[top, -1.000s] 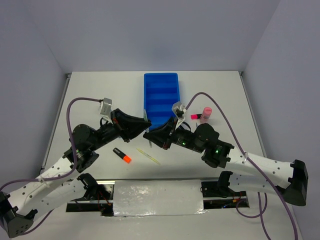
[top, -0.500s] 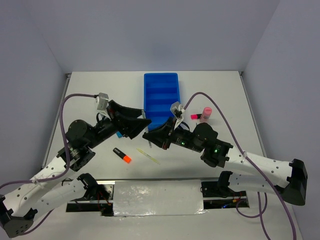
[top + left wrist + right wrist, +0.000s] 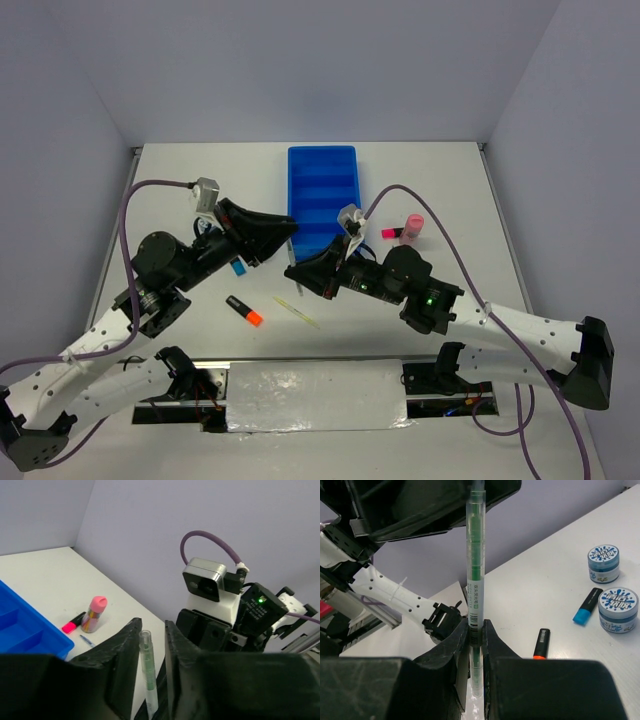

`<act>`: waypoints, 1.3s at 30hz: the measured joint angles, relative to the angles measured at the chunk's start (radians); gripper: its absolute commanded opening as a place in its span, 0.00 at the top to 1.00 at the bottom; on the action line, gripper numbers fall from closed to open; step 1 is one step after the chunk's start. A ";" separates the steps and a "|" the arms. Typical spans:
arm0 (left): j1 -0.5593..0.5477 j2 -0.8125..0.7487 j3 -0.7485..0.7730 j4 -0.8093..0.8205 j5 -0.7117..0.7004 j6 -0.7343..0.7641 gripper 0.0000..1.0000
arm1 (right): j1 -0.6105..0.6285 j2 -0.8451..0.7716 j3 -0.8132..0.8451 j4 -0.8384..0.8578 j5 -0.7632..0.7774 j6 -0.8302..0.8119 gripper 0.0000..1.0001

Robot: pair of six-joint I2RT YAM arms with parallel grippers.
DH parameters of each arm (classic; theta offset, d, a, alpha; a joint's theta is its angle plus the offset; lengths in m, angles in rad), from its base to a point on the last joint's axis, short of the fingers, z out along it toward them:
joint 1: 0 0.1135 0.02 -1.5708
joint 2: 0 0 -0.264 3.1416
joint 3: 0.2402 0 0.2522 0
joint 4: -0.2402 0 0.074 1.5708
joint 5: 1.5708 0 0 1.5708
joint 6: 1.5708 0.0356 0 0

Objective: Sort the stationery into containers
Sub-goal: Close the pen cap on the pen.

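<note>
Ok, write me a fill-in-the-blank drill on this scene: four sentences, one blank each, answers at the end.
1. The right gripper is shut on a clear pen whose core is ___.
2. In the right wrist view, ___ round tubs stand on the table.
3. The marker nearest them has a ___ end.
4. The highlighter lying by the upright pink cylinder has a ___ end.
Missing words: green; two; blue; pink.

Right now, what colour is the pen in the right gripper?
Clear pen with a green core; clearest in the right wrist view.
</note>
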 measured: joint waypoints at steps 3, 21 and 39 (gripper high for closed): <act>0.001 0.000 -0.002 -0.006 -0.004 0.002 0.83 | 0.000 0.000 0.002 -0.004 0.003 -0.001 1.00; 0.027 -0.016 -0.098 0.224 -0.071 -0.041 1.00 | -0.014 0.143 0.339 -0.368 0.018 -0.136 1.00; -0.002 -0.058 -0.103 0.214 -0.209 -0.026 0.69 | -0.087 0.262 0.564 -0.598 -0.169 -0.132 1.00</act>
